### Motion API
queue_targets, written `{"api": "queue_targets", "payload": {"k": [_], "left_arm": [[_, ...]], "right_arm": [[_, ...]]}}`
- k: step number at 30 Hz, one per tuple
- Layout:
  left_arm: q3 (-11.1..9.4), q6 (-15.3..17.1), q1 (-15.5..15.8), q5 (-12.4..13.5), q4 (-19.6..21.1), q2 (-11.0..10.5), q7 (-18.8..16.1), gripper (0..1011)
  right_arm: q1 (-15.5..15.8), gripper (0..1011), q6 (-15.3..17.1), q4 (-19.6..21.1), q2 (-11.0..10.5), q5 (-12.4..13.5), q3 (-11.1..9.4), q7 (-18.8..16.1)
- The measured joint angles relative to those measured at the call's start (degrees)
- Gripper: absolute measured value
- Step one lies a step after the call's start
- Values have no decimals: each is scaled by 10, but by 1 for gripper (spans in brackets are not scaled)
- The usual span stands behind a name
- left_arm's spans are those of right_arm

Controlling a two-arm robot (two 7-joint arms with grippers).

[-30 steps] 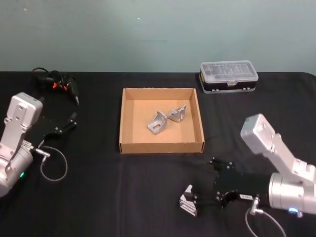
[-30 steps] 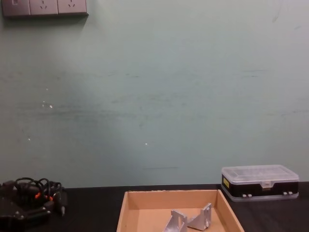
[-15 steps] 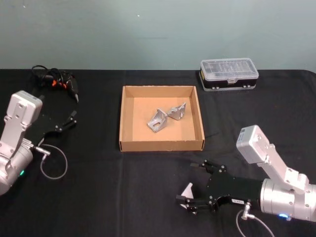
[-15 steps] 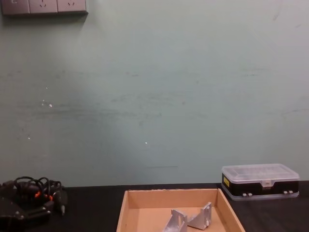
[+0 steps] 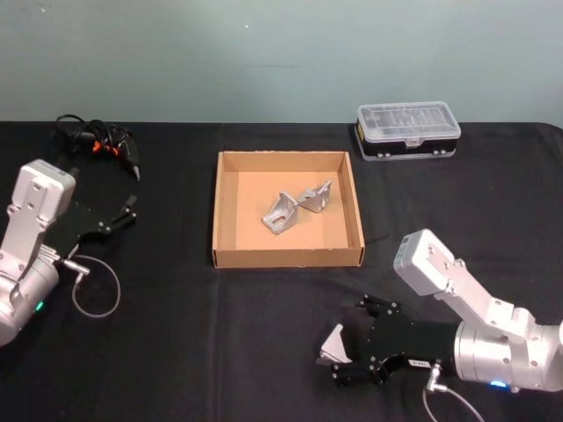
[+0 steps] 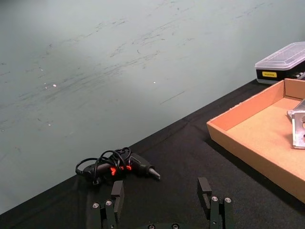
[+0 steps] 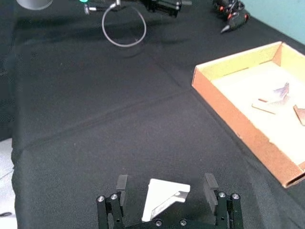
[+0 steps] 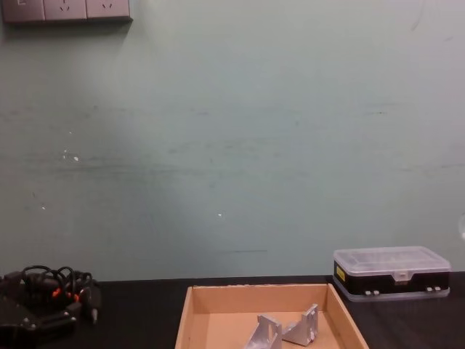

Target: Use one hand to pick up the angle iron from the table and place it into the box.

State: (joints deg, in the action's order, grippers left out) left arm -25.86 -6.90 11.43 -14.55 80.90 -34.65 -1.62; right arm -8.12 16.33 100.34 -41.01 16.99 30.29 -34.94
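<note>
A silver angle iron [image 5: 334, 342] lies on the black table [image 5: 193, 334], near the front and to the right of centre. My right gripper [image 5: 338, 367] stands open around it. In the right wrist view the angle iron [image 7: 165, 199] sits between the two fingers [image 7: 121, 183] with a gap on each side. The tan box [image 5: 287, 258] sits mid-table beyond it and holds two more angle irons [image 5: 280, 215]. At the table's left, my left gripper [image 5: 124, 215] is parked open and empty, its fingers [image 6: 117, 191] wide apart in the left wrist view.
A clear-lidded plastic case [image 5: 407, 132] stands at the back right, behind the box. A black and orange corded tool [image 5: 101, 148] lies at the back left. A thin cable loop [image 5: 95, 294] lies by the left arm. Bare table lies between the box and the right gripper.
The right arm has shifted left and lower towards the table's front. Its gripper stays around the angle iron on the table. The left arm is still.
</note>
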Motion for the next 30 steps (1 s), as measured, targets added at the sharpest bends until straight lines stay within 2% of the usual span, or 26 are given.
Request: {"api": "queue_targets", "payload": {"k": [7, 13, 16, 30], "left_arm": [[0, 0, 0, 0, 0, 0, 0, 1011], [0, 0, 0, 0, 0, 0, 0, 1011], [0, 0, 0, 0, 0, 0, 0, 1011], [0, 0, 0, 0, 0, 0, 0, 1011]], "right_arm": [[-15, 1002, 39, 0, 0, -4, 12, 0], [-31, 1002, 92, 1, 4, -3, 21, 6], [-35, 1002, 107, 5, 4, -3, 25, 7], [-43, 1002, 149, 26, -2, -9, 37, 13]]}}
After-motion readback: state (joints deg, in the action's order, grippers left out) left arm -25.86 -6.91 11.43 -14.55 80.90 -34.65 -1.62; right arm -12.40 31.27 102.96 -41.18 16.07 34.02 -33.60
